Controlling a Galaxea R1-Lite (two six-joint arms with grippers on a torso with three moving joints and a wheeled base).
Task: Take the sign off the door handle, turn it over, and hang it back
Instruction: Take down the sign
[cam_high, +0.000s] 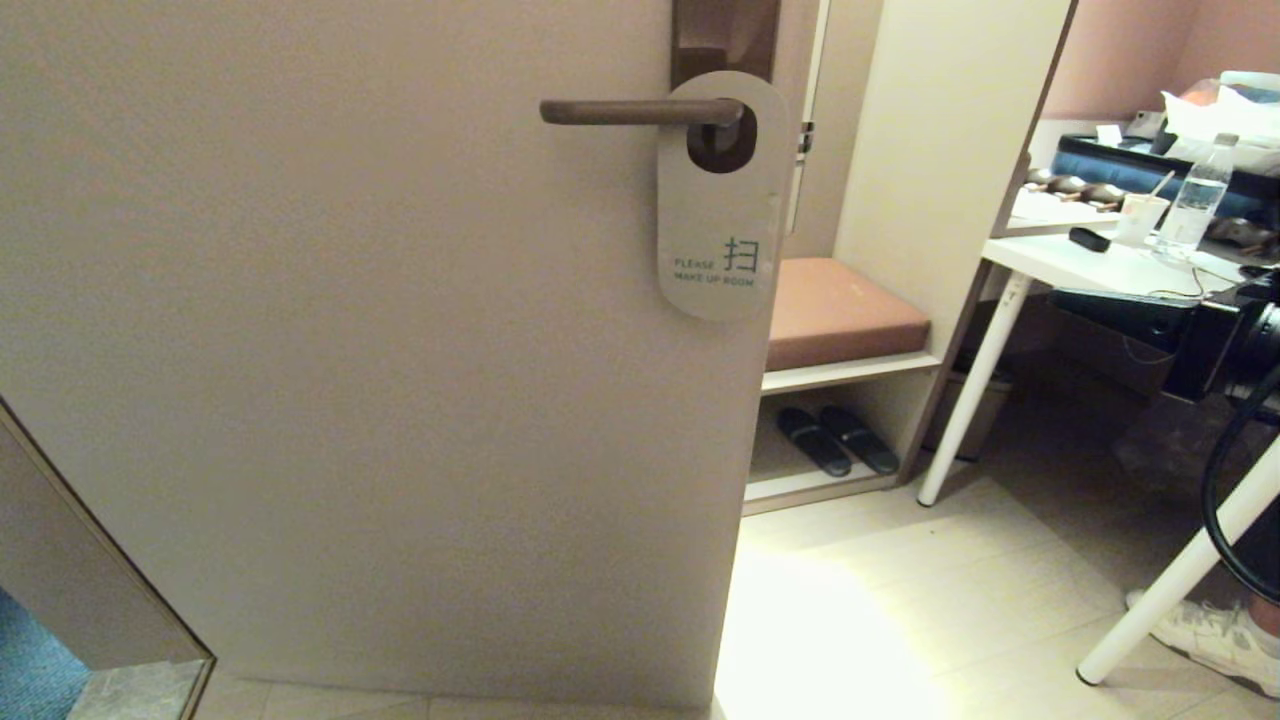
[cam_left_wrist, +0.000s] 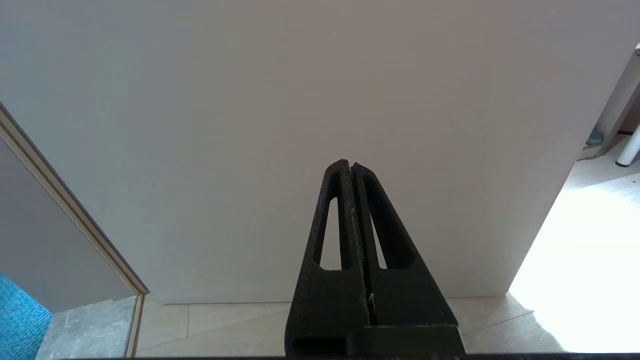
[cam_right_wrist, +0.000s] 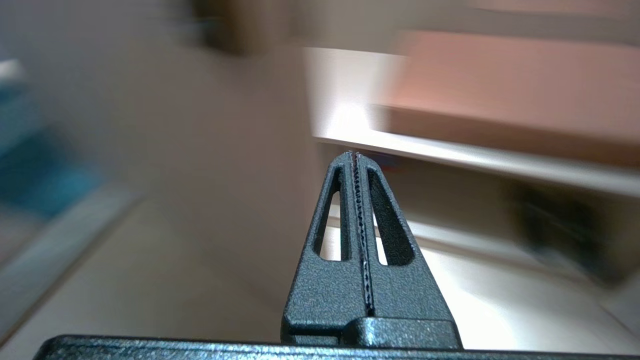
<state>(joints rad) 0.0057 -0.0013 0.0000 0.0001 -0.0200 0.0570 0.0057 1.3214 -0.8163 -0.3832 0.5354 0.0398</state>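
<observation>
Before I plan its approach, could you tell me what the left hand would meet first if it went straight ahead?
Most likely the plain door panel: the shut left hand points squarely at it, with nothing visible between, though the gap is hard to judge.

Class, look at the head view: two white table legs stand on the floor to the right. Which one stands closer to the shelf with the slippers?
The upper-left table leg, slanting down to a foot beside the shelf unit. The other leg stands nearer the camera, by a white shoe.

We see warm, dim light on the door (cam_high: 350, 350), strong glare on the floor (cam_high: 850, 620) at lower right; the right wrist view is smeared by motion blur.
</observation>
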